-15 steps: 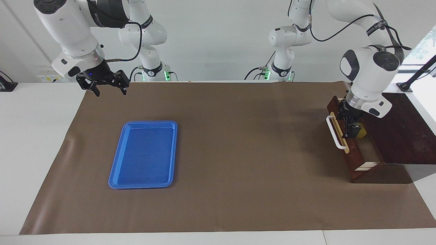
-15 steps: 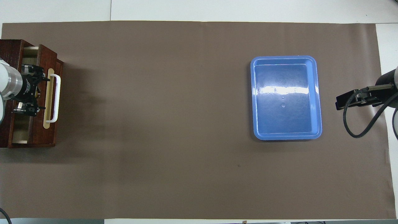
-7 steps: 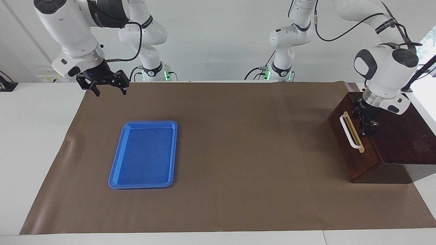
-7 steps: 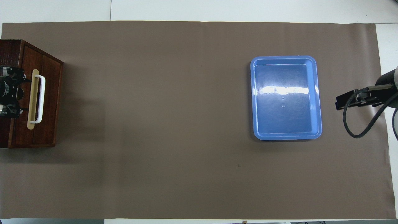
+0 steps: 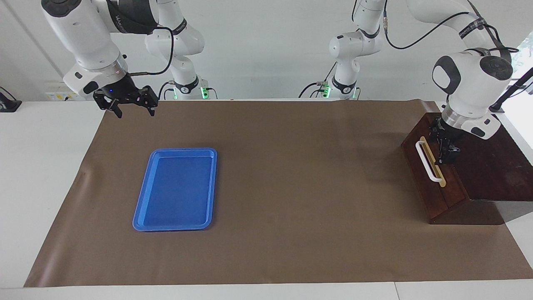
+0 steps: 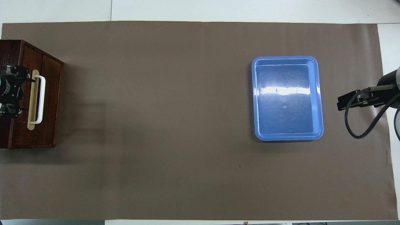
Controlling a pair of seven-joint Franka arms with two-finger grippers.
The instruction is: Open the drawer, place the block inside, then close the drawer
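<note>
Since the drawer (image 5: 433,177) at right of frame looks shut w/ the block out of sight, presumably inside, main risk is the left tool (image 5: 446,146), over the box top by the white handle (image 5: 427,161), snagging it on exit; grip state: open, empty. Right tool (image 5: 131,105) waits upper left, fingers apart, empty.

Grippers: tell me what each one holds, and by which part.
Nothing is held. The left gripper is over the box top beside the shut drawer, off its handle. The right gripper waits open above the table's edge.

Glossy plastic tray (image 6: 318,100), dark wooden drawer (image 5: 420,175)
</note>
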